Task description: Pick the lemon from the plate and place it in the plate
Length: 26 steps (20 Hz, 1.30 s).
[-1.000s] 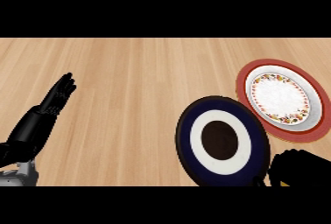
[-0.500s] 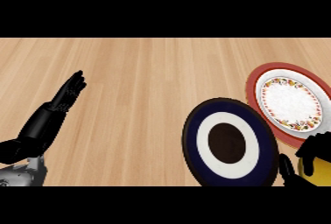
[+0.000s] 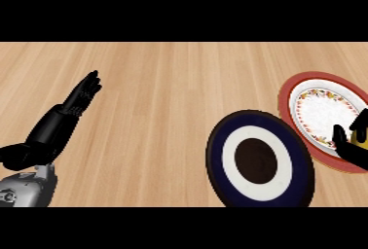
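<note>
- Head view, change: the right hand (image 3: 352,156) has risen from the view's lower right corner and now overlaps the lower right rim of the red-rimmed floral plate (image 3: 285,103).
- Right hand state: fingers and thumb are curled round the lemon (image 3: 357,141). Only a small yellow patch shows between them; the rest is hidden.
- Lemon position: in the hand, above the edge of the red-rimmed floral plate and on neither plate. Whether it touches the plate cannot be told.
- Navy plate (image 3: 214,155): white ring, dark centre, nothing on it. It lies just beside the floral plate, on that plate's lower left, as it did a second ago.
- Task meaning, as a judgement: the pick is done and the carry is near its end. The floral plate looks like the target, and what is left is to bring the hand further over its white centre, lower and release.
- Left hand (image 3: 59,124): resting at the view's left, fingers straight, holding nothing, well apart from both plates.
- Surface: light wooden counter (image 3: 165,97), grain running up and down the view.
- Room: none of it shows — the counter fills the view.
</note>
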{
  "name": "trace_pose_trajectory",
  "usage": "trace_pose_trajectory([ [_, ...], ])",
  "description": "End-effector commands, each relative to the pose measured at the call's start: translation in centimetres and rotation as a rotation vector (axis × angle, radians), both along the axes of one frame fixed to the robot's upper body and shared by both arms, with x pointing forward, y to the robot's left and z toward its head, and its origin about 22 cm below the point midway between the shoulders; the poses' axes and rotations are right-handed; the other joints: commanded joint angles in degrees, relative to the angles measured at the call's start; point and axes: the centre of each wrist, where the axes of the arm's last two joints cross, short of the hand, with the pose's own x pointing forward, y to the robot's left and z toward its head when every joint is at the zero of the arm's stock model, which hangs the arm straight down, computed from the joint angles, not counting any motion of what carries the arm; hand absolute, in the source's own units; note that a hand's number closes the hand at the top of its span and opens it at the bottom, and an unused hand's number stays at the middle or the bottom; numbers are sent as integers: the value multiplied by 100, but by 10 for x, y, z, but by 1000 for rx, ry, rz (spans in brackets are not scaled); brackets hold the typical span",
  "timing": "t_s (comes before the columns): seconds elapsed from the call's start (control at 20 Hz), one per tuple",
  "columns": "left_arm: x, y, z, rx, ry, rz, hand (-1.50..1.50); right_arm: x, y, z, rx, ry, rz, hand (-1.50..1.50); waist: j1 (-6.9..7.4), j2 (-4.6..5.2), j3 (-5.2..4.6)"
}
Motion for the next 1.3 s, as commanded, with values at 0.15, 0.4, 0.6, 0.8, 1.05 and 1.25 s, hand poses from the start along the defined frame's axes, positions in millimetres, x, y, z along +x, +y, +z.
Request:
trace_pose_trajectory([
  [0.15,9,-10,15,-9,-14,-24,0,42,-33,-39,51,226,-133,150,117,27,2],
  [0.4,12,8,-7,-10,-5,-6,0,72,-35,-83,52,278,-98,-150,62,21,0],
  [0.6,5,1,0,-9,14,-32,0,79,-55,-92,101,177,-22,-150,27,1,3],
  [0.8,4,-5,-8,6,-10,-7,0,87,-66,-88,220,99,29,-150,1,1,2],
  [1.05,-11,18,-4,3,16,8,0,70,-68,-80,338,38,177,-150,-75,-40,-3],
  [1.25,-6,0,-11,-8,3,36,0,71,-81,-61,615,61,255,-150,-153,-42,-2],
])
